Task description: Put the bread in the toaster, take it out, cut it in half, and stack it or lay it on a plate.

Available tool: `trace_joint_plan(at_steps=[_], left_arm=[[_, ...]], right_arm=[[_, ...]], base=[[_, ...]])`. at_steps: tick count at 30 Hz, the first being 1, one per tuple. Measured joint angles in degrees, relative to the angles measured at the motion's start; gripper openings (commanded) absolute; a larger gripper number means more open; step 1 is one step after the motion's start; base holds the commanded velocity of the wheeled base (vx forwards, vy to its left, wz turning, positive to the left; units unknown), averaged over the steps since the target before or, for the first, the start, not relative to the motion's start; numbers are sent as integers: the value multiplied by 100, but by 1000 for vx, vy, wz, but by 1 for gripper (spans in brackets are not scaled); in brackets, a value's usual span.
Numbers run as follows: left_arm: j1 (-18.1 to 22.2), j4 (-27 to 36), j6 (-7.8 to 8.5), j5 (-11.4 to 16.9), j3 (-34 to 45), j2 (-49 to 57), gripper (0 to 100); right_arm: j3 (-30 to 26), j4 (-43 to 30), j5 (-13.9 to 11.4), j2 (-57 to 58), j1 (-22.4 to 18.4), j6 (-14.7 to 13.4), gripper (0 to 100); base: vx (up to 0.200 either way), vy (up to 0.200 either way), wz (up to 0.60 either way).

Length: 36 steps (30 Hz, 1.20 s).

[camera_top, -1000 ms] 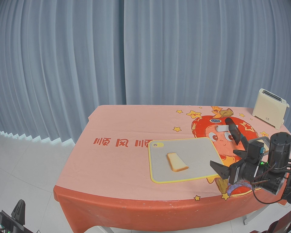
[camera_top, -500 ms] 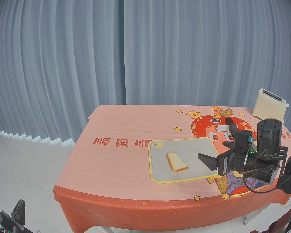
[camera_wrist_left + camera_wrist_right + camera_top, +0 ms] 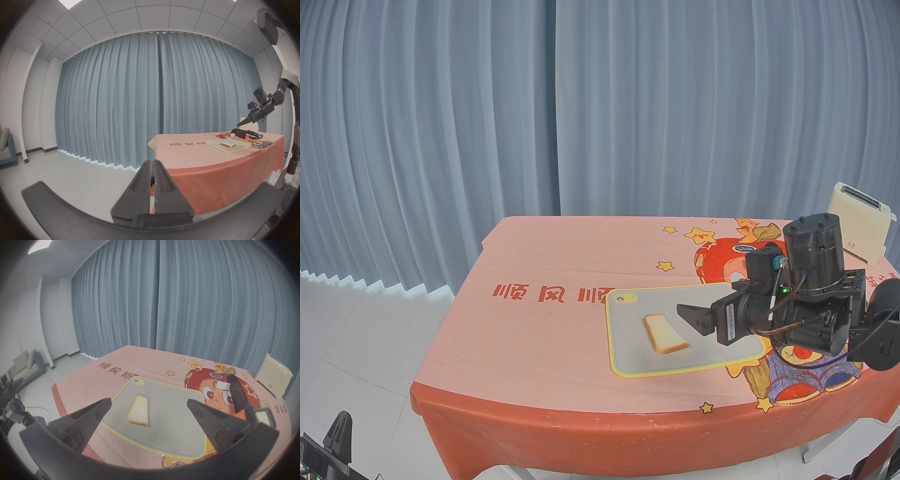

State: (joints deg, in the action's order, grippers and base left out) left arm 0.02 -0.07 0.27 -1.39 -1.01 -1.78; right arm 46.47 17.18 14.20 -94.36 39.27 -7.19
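While the bread (image 3: 665,334) lies flat near the middle of the grey cutting board (image 3: 706,357), we see our right gripper (image 3: 147,402) hovering above the board to the bread's right, jaws spread wide and holding nothing. The toaster (image 3: 858,231) stands at the table's (image 3: 550,350) far right corner. Our left gripper (image 3: 153,175) hangs low, well apart from the table, fingers pressed together.

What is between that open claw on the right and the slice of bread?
Only bare cutting board, seen in the head view: the right gripper hangs open just beside the bread.
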Motion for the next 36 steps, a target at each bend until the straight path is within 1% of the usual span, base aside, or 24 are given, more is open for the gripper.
trace_joint_plan(at_steps=[4,13,21,26,32,36], left_arm=[[0,0,0,0,0,0,0],[0,0,-2,0,0,0,0],[0,0,0,0,0,0,0],[0,0,-2,0,0,0,0],[0,0,0,0,0,0,0],[-2,0,-2,0,0,0,0]], right_arm=[[267,-54,115,-265,76,-249,100],[642,-62,167,-716,144,-364,100],[964,-65,383,-1130,238,-730,100],[1031,-54,451,-1353,343,-764,100],[1102,-49,605,-1623,522,-947,100],[1137,1,631,-1760,588,-963,100]], base=[[0,0,0],[0,0,0],[0,0,0],[0,0,0],[0,0,0],[0,0,0]])
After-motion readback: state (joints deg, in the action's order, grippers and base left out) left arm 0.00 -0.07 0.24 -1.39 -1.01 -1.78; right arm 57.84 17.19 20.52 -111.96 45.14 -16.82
